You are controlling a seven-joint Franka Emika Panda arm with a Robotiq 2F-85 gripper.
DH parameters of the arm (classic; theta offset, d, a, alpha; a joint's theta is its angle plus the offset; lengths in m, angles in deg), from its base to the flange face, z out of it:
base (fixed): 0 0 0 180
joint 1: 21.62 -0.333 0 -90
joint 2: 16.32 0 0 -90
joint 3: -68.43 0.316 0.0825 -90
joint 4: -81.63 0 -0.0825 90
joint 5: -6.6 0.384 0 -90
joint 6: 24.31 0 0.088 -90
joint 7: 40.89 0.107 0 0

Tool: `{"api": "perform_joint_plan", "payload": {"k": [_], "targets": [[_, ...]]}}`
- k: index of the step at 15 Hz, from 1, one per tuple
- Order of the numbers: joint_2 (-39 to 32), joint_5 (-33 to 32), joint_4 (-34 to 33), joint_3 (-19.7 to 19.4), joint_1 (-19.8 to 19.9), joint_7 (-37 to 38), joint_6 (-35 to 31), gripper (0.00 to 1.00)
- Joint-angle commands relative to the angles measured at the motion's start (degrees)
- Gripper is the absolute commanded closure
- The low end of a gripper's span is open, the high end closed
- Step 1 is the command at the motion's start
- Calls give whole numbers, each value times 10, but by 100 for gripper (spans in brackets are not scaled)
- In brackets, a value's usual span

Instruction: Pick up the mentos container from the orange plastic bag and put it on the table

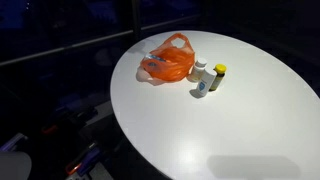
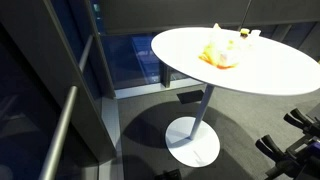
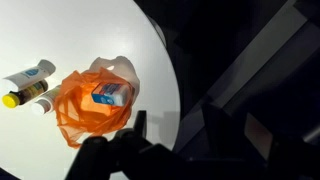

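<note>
An orange plastic bag (image 3: 82, 115) lies on the round white table (image 3: 70, 35). Through its open mouth I see a blue and white mentos container (image 3: 112, 96) inside. The bag also shows in both exterior views (image 1: 168, 62) (image 2: 218, 55); the container can be made out only in the first. In the wrist view my gripper (image 3: 177, 125) hangs above the table's edge, to the right of the bag and apart from it. Its two dark fingers stand wide apart with nothing between them. The gripper is not in either exterior view.
A white bottle (image 1: 201, 80) (image 3: 30, 75) and a yellow-capped bottle (image 1: 218, 76) (image 3: 25, 95) are beside the bag. The table stands on a single pedestal (image 2: 195, 125). Beyond the table's edge the floor is dark (image 3: 250, 60).
</note>
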State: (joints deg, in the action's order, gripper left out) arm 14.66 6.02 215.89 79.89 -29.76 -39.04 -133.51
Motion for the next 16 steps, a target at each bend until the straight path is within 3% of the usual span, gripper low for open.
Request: {"api": "perform_joint_plan", "payload": {"k": [1, 4, 10, 16], "targets": [[-1, -3, -2, -5, -6, 3, 2, 0], [-1, -3, -2, -5, -6, 3, 2, 0], [-40, -28, -66, -2, 8, 17, 12, 0], [-86, -20, -108, -24, 37, 51, -17, 0]]}}
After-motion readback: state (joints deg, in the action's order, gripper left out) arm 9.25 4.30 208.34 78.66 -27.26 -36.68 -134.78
